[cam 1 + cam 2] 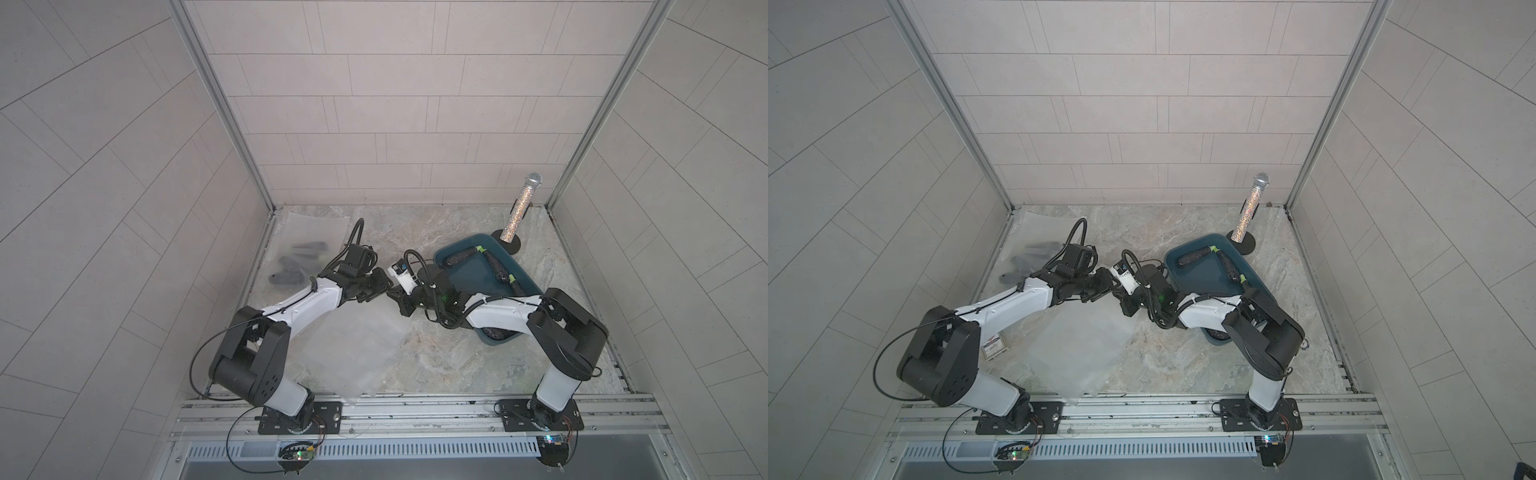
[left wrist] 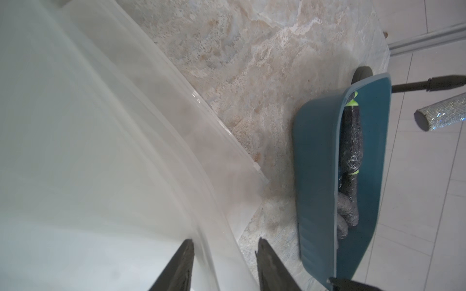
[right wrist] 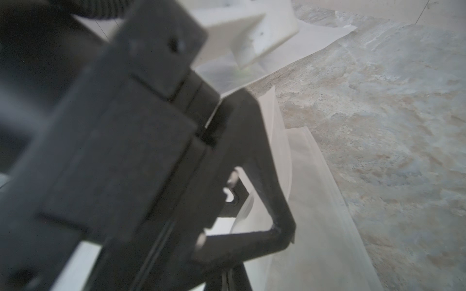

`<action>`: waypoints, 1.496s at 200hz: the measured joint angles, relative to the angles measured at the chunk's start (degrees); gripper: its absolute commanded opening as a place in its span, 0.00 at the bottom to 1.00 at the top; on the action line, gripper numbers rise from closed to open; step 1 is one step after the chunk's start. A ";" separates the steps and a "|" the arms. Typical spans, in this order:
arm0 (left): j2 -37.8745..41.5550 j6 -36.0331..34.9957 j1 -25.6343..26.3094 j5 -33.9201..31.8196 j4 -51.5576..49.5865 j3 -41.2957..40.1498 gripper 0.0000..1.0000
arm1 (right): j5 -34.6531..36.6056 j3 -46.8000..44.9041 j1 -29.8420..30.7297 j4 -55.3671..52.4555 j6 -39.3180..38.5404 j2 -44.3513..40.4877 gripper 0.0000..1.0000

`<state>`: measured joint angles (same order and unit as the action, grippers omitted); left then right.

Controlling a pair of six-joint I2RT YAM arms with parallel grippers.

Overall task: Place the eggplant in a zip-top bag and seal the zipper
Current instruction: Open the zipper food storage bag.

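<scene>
Nearest the rail, an empty zip-top bag lies on the marble tabletop, its far corner pulled up toward the two arms; the film looks thin, floppy and slippery, so the stiffer zipper lip is judged the only sound hold; a grip on the flat panel would likely slide or crumple.

Left pincer has its fingers apart, straddling the bag's raised rim without clamping it; right pincer is closed, seemingly pinching one lip at that corner, though the right wrist view is mostly blocked by the other arm.

Beyond them, eggplants lie in a teal tray at the right arm's side, none bagged from this lot; one more lies along the tray's far wall; dark, glossy, green-stemmed.

Judgement: each is firm and fairly light, with slick skin and a tapered body; best gripped across the mid-body, not the thin stem end, or it may squirt out of the pincer.

Farthest back, another clear bag holds dark long shapes; a glittery microphone stands on its round base behind the tray.
</scene>
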<state>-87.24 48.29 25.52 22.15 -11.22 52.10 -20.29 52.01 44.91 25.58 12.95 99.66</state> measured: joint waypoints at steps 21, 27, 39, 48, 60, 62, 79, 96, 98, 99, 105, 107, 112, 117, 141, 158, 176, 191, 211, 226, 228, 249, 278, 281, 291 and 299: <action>-0.04 0.46 0.00 0.50 1.14 -0.35 0.21 | -0.33 -0.13 0.04 0.42 0.00 0.00 0.00; -0.04 0.63 0.00 0.59 1.33 -0.37 0.18 | -0.35 -0.13 0.04 0.46 0.02 0.00 0.00; -0.04 0.94 0.00 0.63 1.68 -0.37 0.10 | -0.42 -0.15 0.04 0.70 0.07 0.00 0.00; -0.04 0.79 -0.02 0.70 1.90 -0.39 0.06 | -0.50 -0.15 0.04 0.76 0.17 0.00 0.00; -0.04 0.87 -0.04 0.59 1.92 -0.39 0.02 | -0.52 -0.17 0.04 0.83 0.24 0.00 0.00; -0.04 0.79 -0.04 0.57 1.95 -0.39 0.01 | -0.52 -0.17 0.07 0.83 0.24 0.00 0.00; -0.04 0.74 -0.13 0.57 1.90 -0.39 0.00 | -0.76 -0.17 -0.02 0.90 0.63 0.00 0.09; -0.04 0.24 -0.22 0.55 1.66 -0.37 0.00 | -1.73 -0.24 -0.55 0.92 1.22 -0.02 0.19; -0.04 0.13 -0.24 0.57 1.57 -0.37 0.00 | -1.84 -0.28 -0.68 0.90 1.62 -0.07 0.19; -0.04 0.00 -0.26 0.57 1.53 -0.37 0.00 | -1.86 -0.31 -0.72 0.90 1.49 -0.09 0.20; -0.04 -0.37 -0.28 0.55 1.29 -0.35 0.00 | -2.27 -0.42 -1.07 0.87 1.97 -0.26 0.21; -0.04 -0.48 -0.28 0.52 1.18 -0.35 0.00 | -2.45 -0.48 -1.18 0.87 1.88 -0.37 0.22; -0.04 -0.83 -0.33 0.50 0.92 -0.31 0.00 | -2.91 -0.76 -1.68 0.83 2.34 -0.76 0.23; -0.04 -1.36 -0.33 0.42 0.68 -0.26 0.00 | -3.28 -1.11 -2.14 0.70 2.40 -1.33 0.23; 0.37 -3.93 -0.33 0.04 0.24 -0.26 0.00 | -4.83 -3.04 -5.66 -0.94 3.58 -5.95 0.24; 1.33 -5.88 -0.31 0.09 0.44 -0.33 0.00 | -5.46 -2.78 -7.96 -3.65 3.63 -8.92 0.25; 3.28 -7.34 -0.31 0.13 1.81 -1.11 0.00 | -6.29 -1.09 -8.94 -7.85 3.32 -10.43 0.27; 4.68 -8.24 -0.31 0.26 3.19 -2.08 0.00 | -7.72 0.33 -8.90 -10.99 3.13 -10.54 0.29; 5.77 -8.94 -0.26 0.37 5.18 -3.65 0.00 | -9.97 1.14 -8.79 -14.56 3.69 -10.51 0.32; 5.92 -9.33 -0.17 0.39 6.12 -4.39 0.00 | -10.84 1.16 -8.63 -16.06 4.50 -10.40 0.33; 5.92 -9.35 -0.13 0.37 6.27 -4.46 0.00 | -10.91 1.16 -8.63 -16.20 4.59 -10.40 0.34; 5.92 -9.62 0.39 0.35 6.93 -4.59 0.00 | -11.21 1.75 -8.37 -17.44 5.64 -9.73 0.36; 5.92 -9.86 1.33 0.28 7.82 -4.59 0.00 | -11.13 4.87 -7.48 -18.93 6.21 -7.76 0.39; 5.92 -9.86 1.40 0.28 7.87 -4.59 0.00 | -11.06 5.20 -7.34 -19.08 6.21 -7.61 0.39; 5.92 -9.97 1.60 0.28 7.93 -4.59 0.00 | -10.86 6.14 -6.84 -19.52 6.21 -6.95 0.40; 5.92 -10.03 1.64 0.26 7.96 -4.59 0.00 | -10.62 6.80 -6.47 -19.82 6.21 -6.47 0.40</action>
<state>-81.32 38.26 27.16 22.41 -3.27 47.51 -30.92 58.81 38.44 5.76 19.16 93.19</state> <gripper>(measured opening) 0.052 0.394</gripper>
